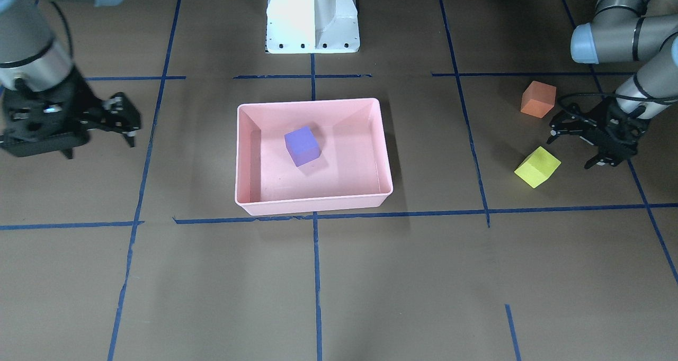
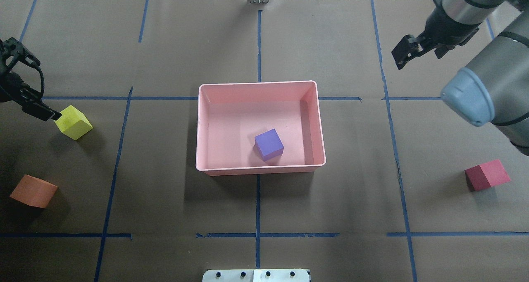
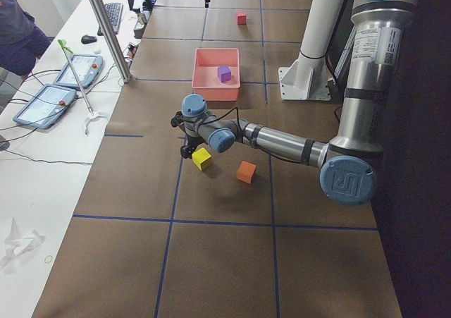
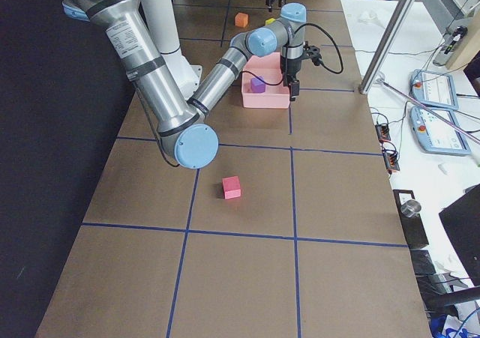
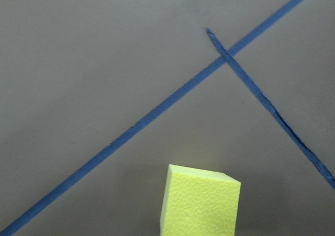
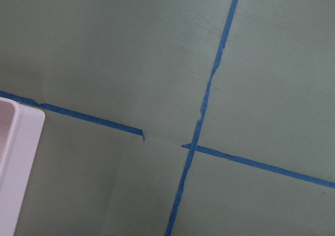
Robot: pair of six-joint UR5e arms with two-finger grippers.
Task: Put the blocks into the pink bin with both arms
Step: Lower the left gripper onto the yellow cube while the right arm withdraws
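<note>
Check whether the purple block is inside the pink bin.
In. The purple block rests on the floor of the pink bin, inside its walls.

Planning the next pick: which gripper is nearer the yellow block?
Left. The left gripper hangs right beside the yellow block, on the side away from the pink bin. The right gripper is far off, beyond the bin's opposite side.

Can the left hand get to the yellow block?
Probably yes. The left hand hangs open right beside the yellow block, with nothing between them; the orange block sits aside.
</note>
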